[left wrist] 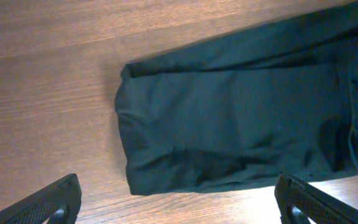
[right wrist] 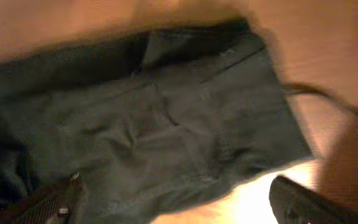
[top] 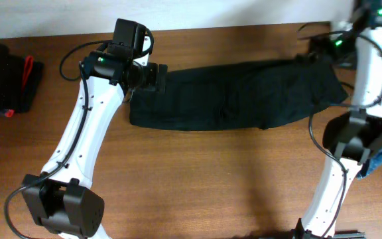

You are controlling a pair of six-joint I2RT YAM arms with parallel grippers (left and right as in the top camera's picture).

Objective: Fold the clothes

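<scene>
Over the folded end of the black jeans, my left gripper hangs wide open and empty, my right gripper equally open above the pocket end, the garment stretched flat across the wooden table's far side.

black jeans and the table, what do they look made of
Black jeans: seemingly a heavy woven cotton like denim, matte; stitched seams and a pocket show, and it lies in soft creases. Table: wood or wood-look laminate, brown with streaky grain and a faint sheen; solid or veneer cannot be told.
</scene>
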